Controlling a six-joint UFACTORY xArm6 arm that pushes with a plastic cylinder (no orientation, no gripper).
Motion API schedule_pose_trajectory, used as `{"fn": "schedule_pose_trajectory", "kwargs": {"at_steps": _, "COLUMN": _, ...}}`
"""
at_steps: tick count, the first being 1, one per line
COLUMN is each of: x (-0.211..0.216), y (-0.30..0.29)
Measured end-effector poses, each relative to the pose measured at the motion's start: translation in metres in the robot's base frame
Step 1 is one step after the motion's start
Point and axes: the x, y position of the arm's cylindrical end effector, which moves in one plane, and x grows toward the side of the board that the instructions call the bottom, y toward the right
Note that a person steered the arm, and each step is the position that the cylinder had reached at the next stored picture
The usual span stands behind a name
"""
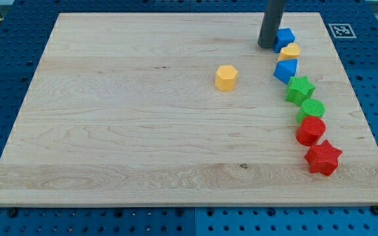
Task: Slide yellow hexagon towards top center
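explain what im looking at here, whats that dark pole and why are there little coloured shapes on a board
The dark pole is the end of a robot arm. It has no hand; it pushes blocks around with my tip, which slides on the wooden board. There is one camera view, looking down at the board from in front.

The yellow hexagon sits alone near the middle; the tip is up and to its right, not touching it. Along the view's right runs a curved row: blue block, yellow block, blue block, green star, green round block, red round block, red star. Nothing is held.
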Motion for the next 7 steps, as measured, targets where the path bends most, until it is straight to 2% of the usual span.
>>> {"fn": "schedule_pose_trajectory", "kwargs": {"at_steps": 2, "x": 0.001, "y": -0.128}}
{"fn": "schedule_pose_trajectory", "kwargs": {"at_steps": 3, "x": 0.033, "y": -0.173}}
{"fn": "schedule_pose_trajectory", "kwargs": {"at_steps": 4, "x": 0.109, "y": -0.186}}
{"fn": "schedule_pose_trajectory", "kwargs": {"at_steps": 5, "x": 0.163, "y": -0.126}}
{"fn": "schedule_pose_trajectory", "kwargs": {"at_steps": 6, "x": 0.171, "y": -0.052}}
{"fn": "schedule_pose_trajectory", "kwargs": {"at_steps": 7, "x": 0.172, "y": -0.044}}
